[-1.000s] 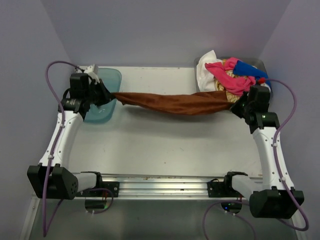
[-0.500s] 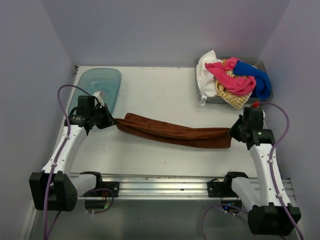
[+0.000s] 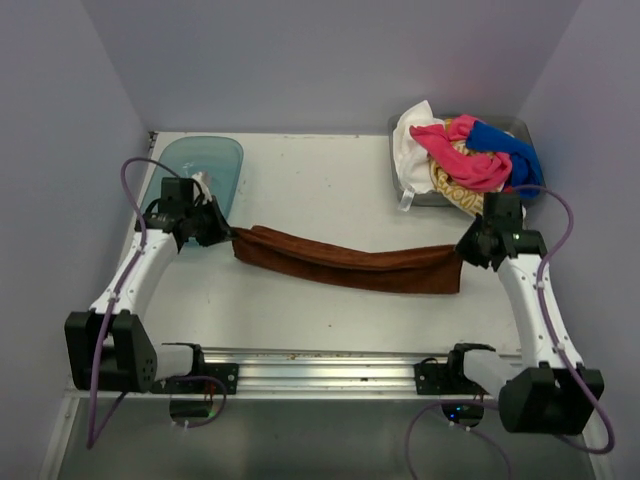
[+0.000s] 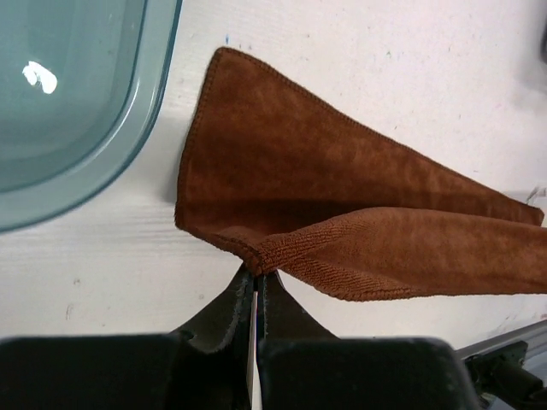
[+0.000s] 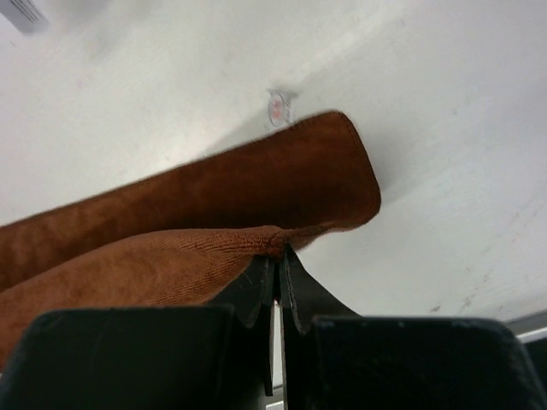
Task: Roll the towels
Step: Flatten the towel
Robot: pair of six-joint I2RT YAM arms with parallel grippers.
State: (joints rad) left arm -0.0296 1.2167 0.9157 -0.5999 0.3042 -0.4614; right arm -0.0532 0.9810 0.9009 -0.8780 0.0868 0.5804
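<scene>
A rust-brown towel (image 3: pixel 345 262) lies stretched across the middle of the table, folded lengthways. My left gripper (image 3: pixel 226 236) is shut on its left corner, pinching the cloth at the fingertips (image 4: pixel 256 272). My right gripper (image 3: pixel 464 250) is shut on the towel's right corner (image 5: pixel 275 248). In both wrist views the lower layer of the rust-brown towel (image 4: pixel 282 162) rests flat on the table. More towels, pink (image 3: pixel 462 160), blue (image 3: pixel 508 150), white (image 3: pixel 412 140) and yellow-striped (image 3: pixel 455 188), lie heaped at the back right.
The heap sits in a grey tray (image 3: pixel 402 178) at the back right corner. A translucent teal plastic tray (image 3: pixel 200 160) stands at the back left, just beyond my left gripper; its rim (image 4: pixel 128 145) shows in the left wrist view. A metal rail (image 3: pixel 320 362) runs along the near edge.
Both grippers have carried the rust-brown towel from the back of the table toward the near side and lowered it; it now sags onto the table. In the last half second both moved slightly away again.
</scene>
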